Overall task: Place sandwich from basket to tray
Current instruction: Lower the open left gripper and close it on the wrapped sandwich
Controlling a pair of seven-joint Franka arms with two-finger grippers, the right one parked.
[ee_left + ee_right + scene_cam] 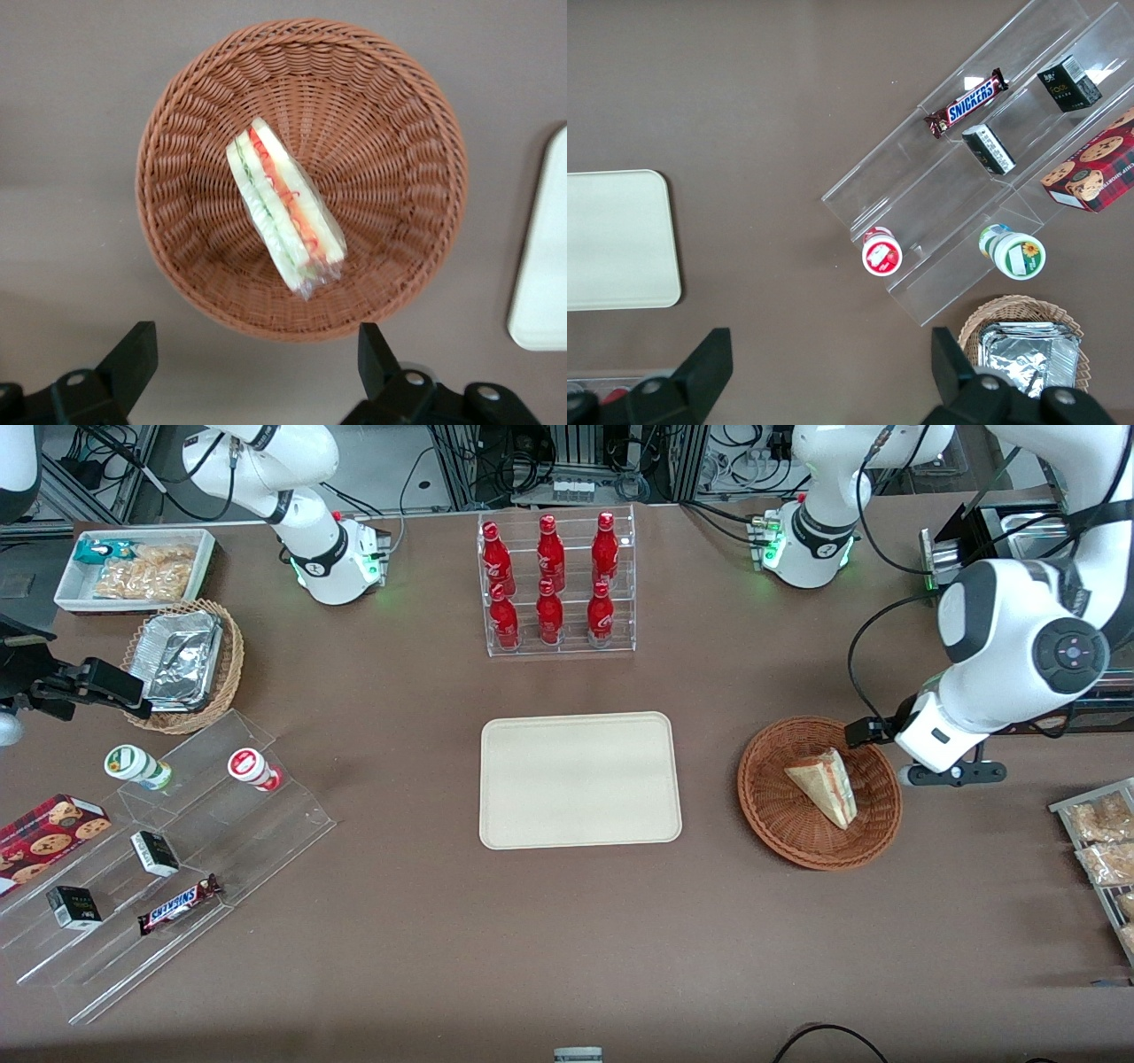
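The sandwich (828, 786), a pale wedge wrapped in clear film with a red and green filling stripe, lies in the round reddish-brown basket (771, 815). The cream tray (580, 779) lies flat and bare beside the basket, toward the parked arm's end. My left gripper (873, 732) hovers over the basket's rim, at the edge farther from the front camera and toward the working arm's end. In the left wrist view the gripper (252, 354) is open and empty, its fingers (133, 354) spread just outside the basket (399, 133), clear of the sandwich (283, 208). A tray corner (542, 266) shows there too.
A clear rack of red bottles (556, 584) stands farther from the camera than the tray. A stepped acrylic shelf (168, 850) with snacks, a tan basket of foil containers (182, 664) and a white bin (133, 567) lie toward the parked arm's end. Snack packets (1103, 841) lie near the basket.
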